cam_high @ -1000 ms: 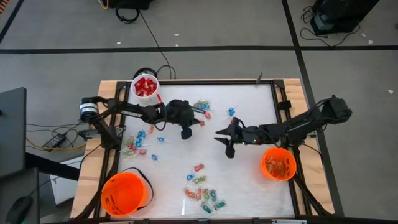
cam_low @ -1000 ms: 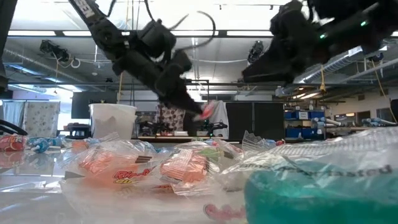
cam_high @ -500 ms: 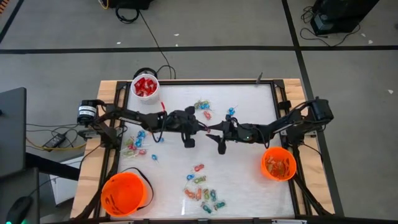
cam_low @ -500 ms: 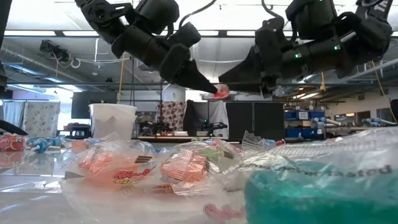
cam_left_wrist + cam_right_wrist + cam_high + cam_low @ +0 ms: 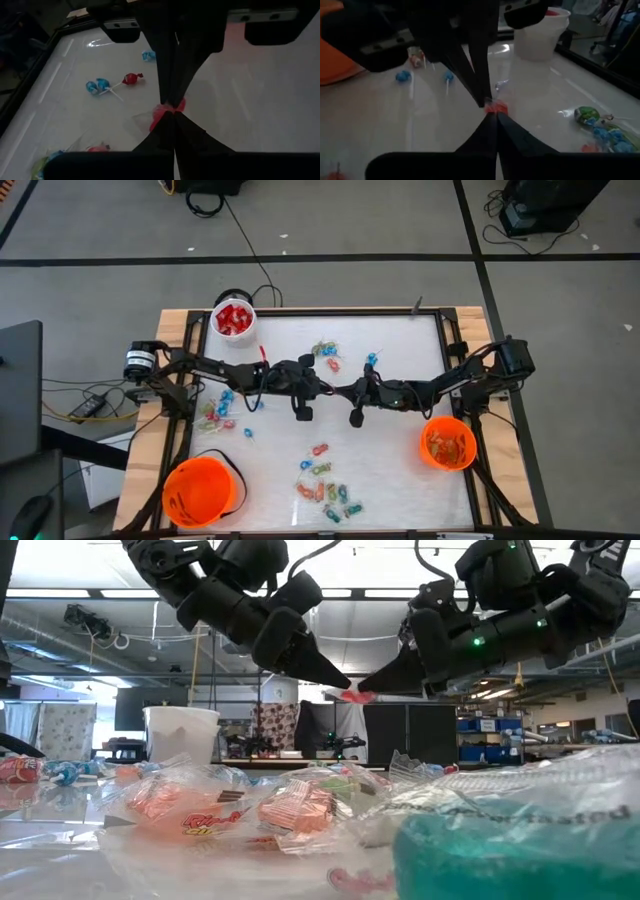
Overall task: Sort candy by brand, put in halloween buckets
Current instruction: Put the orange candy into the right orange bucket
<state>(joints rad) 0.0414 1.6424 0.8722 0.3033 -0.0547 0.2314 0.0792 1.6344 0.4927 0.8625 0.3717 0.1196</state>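
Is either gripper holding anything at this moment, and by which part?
Both are: the left gripper and right gripper meet tip to tip above the table, each shut on an opposite end of one small red wrapped candy.

Floor [image 5: 400, 220]: grey, w/ black tape lines [image 5: 330, 257], loose cables [image 5: 245, 240]. Ceiling [image 5: 80, 615]: exposed ducts, strip lights. Blue shelving [image 5: 485, 745] at back. Surface [image 5: 400, 470]: white, wood-framed.

white table [image 5: 400, 470], scattered candy [image 5: 325, 490], buckets [image 5: 200, 491]
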